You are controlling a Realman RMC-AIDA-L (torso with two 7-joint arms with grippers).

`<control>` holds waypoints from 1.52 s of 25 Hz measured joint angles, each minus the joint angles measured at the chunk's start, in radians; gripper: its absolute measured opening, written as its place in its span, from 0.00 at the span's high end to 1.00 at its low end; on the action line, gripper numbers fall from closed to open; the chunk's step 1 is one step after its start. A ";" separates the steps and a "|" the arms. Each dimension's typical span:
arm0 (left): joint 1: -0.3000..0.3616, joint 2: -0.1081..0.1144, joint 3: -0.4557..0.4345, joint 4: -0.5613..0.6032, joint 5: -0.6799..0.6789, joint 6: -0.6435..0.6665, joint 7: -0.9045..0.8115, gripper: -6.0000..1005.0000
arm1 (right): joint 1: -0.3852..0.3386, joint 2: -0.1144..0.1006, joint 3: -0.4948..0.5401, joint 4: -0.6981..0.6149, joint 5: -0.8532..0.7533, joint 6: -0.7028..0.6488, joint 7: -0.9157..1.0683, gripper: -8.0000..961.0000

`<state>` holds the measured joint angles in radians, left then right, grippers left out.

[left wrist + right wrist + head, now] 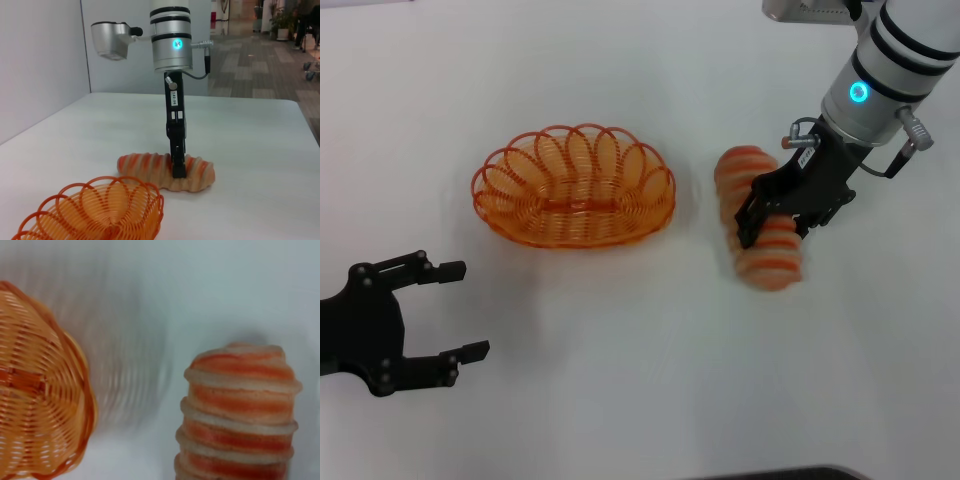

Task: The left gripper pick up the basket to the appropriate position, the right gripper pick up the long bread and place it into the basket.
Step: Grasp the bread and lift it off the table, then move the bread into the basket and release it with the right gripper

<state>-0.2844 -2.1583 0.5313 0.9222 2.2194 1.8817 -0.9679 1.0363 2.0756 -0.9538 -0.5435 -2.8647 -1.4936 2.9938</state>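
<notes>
The orange wire basket stands on the white table, left of centre; it also shows in the left wrist view and the right wrist view. The long bread, cream with orange-red stripes, lies to its right, apart from it, and shows in the wrist views. My right gripper reaches down over the bread's middle with a finger on each side, still open but starting to close on it at table level; the left wrist view shows this gripper too. My left gripper is open and empty at the near left, well short of the basket.
The white table carries only the basket and the bread. A wall stands beyond its far edge in the left wrist view, with an open floor area behind.
</notes>
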 joint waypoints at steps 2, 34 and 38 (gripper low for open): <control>0.000 0.000 -0.001 -0.003 0.000 -0.002 0.000 0.17 | -0.003 0.002 -0.021 -0.012 0.000 0.007 -0.011 0.16; -0.004 0.006 -0.005 -0.108 0.035 -0.129 -0.037 0.17 | -0.006 0.000 -0.060 -0.421 0.386 -0.084 -0.891 0.52; 0.000 0.007 -0.005 -0.119 0.038 -0.144 -0.031 0.17 | -0.010 0.005 -0.140 -0.421 0.384 -0.114 -0.897 0.56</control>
<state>-0.2846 -2.1517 0.5260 0.8033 2.2575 1.7380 -0.9987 1.0263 2.0805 -1.0938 -0.9646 -2.4804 -1.6077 2.0968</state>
